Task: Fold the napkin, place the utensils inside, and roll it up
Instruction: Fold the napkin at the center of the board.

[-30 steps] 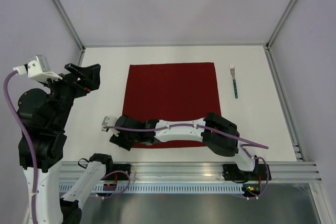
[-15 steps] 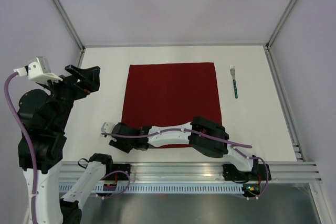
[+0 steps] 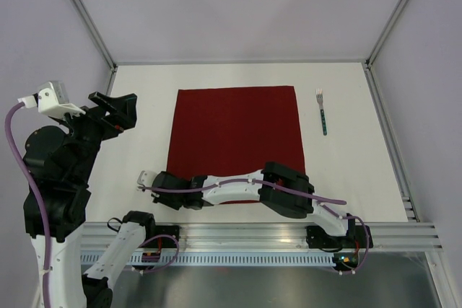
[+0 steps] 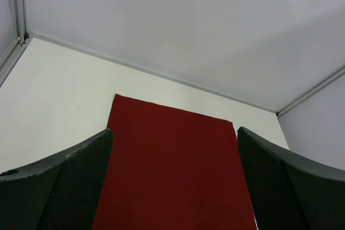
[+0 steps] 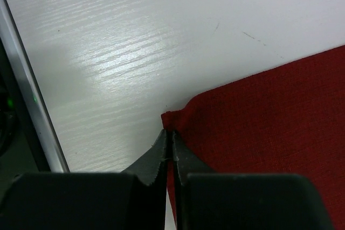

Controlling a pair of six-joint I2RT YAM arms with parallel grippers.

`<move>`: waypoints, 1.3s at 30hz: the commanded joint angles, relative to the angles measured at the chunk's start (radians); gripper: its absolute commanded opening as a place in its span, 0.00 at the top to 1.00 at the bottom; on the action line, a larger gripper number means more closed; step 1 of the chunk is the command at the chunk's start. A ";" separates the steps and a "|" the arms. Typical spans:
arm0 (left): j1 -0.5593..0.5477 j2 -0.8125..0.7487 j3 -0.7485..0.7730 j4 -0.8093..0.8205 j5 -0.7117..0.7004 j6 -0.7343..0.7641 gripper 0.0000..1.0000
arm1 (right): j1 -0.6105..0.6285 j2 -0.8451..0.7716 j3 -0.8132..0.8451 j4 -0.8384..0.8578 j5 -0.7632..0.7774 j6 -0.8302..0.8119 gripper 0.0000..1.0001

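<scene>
From above, the dark red square cloth napkin (image 3: 234,138) lies flat on the white table (image 3: 144,171), its far edge parallel to the back wall. The right arm stretches low across the napkin's near edge. The right gripper (image 3: 167,187) sits at the napkin's near-left corner, down at table level. The near edge of the cloth is mostly hidden under this arm. The left gripper (image 3: 115,110) is raised beside the table's left edge, well apart from the napkin and touching nothing. A slender pale blue-teal fork (image 3: 322,112) lies on the table just right of the napkin's far-right corner, tines pointing to the back, apart from both grippers.

In the left wrist view, the two dark textured fingers (image 4: 59,187) stand spread as wide as they go with nothing between them. The napkin (image 4: 172,165) shows far below through the gap, flat on the table.

In the right wrist view, the right gripper (image 5: 168,141) has its jaws drawn almost together, with only a thin slit between them. The fingertips (image 5: 159,149) pinch the very corner of the napkin (image 5: 269,133). The cloth edge is bunched into a small raised lip right at the tips. The rest of the cloth spreads away to the right, and bare white table lies to the left and beyond.
</scene>
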 commanded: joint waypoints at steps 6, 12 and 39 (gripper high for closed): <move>0.001 -0.012 -0.005 -0.006 -0.011 -0.003 0.00 | 0.026 -0.022 0.131 -0.076 -0.002 0.008 1.00; 0.002 -0.012 -0.005 -0.008 -0.010 -0.005 0.00 | 0.025 -0.033 0.179 -0.108 -0.002 0.020 1.00; 0.001 0.084 -0.052 0.101 0.075 -0.041 0.00 | -0.486 -0.341 -0.109 -0.110 -0.069 -0.057 1.00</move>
